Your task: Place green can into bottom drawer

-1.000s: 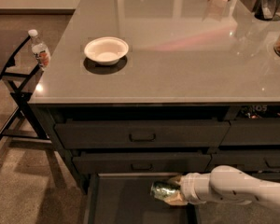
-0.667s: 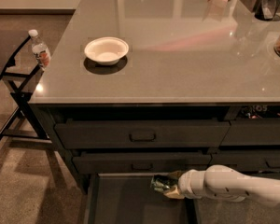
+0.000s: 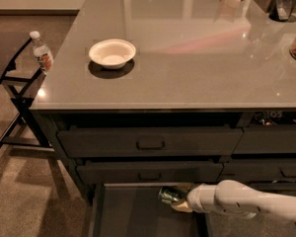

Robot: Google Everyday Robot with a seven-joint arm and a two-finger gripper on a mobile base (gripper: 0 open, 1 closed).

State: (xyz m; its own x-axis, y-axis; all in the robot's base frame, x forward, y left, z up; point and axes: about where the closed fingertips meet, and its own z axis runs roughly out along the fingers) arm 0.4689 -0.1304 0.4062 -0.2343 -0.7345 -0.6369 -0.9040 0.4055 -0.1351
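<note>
The green can is held on its side by my gripper at the end of my white arm, which reaches in from the lower right. The gripper is shut on the can, just above the back part of the open bottom drawer. The drawer is pulled out, dark and flat inside, the lowest of the left stack. The can sits just under the front of the middle drawer.
A white bowl stands on the grey countertop. A clear water bottle stands at the counter's left edge. Jars and a dark container stand at the counter's far right. A narrower drawer column is at the right.
My gripper and the can have moved a little to the left and further back over the drawer, toward the cabinet.
</note>
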